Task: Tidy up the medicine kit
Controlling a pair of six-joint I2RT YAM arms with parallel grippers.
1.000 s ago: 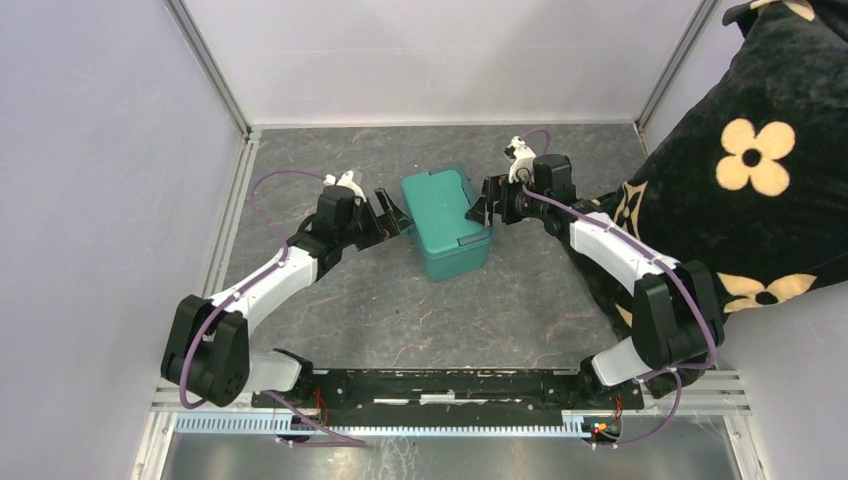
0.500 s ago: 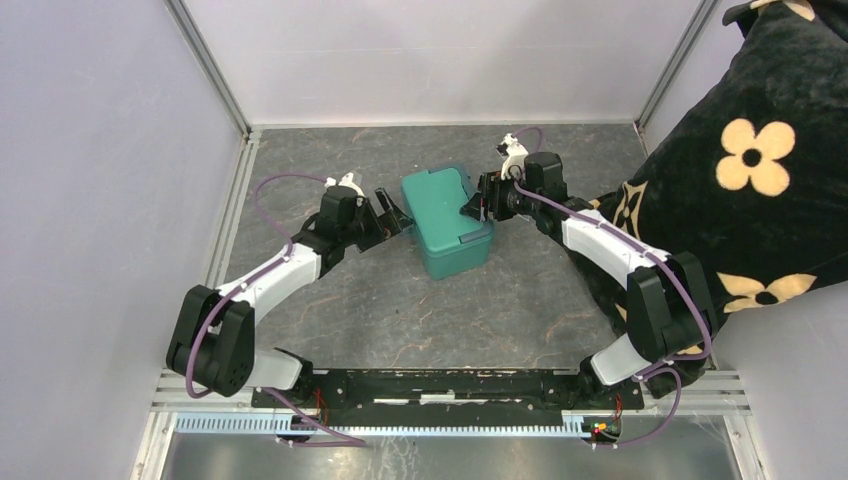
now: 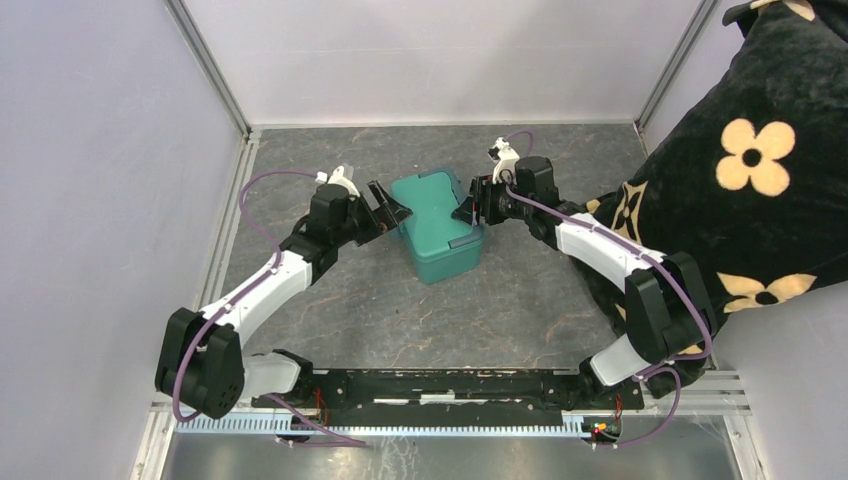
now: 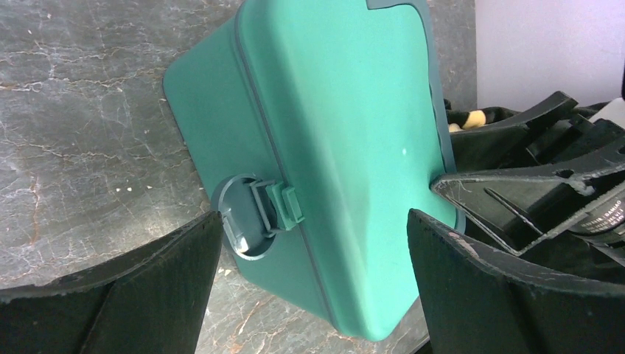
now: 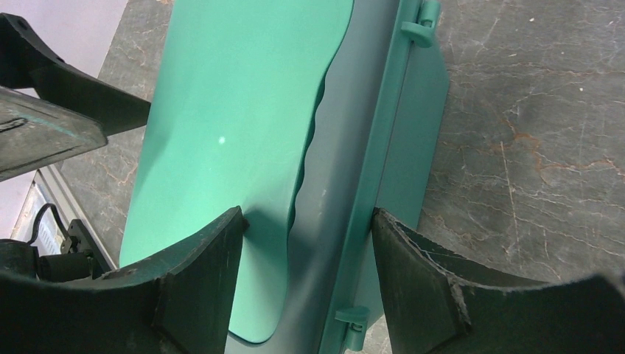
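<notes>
Two hands flank the medicine kit [image 3: 437, 222], which sits with its lid shut on the dark marbled bench [image 3: 520, 290]. The left hand [image 3: 389, 206] is at the kit's left side, jaws spread wide and holding nothing, with the round latch [image 4: 274, 208] facing it. The right hand [image 3: 470, 204] is at the kit's right, hinged side, jaws part shut on the kit's edge.

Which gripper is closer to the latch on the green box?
Left. The left gripper is open right in front of the latch; the right gripper is across the box, by the hinges.
</notes>
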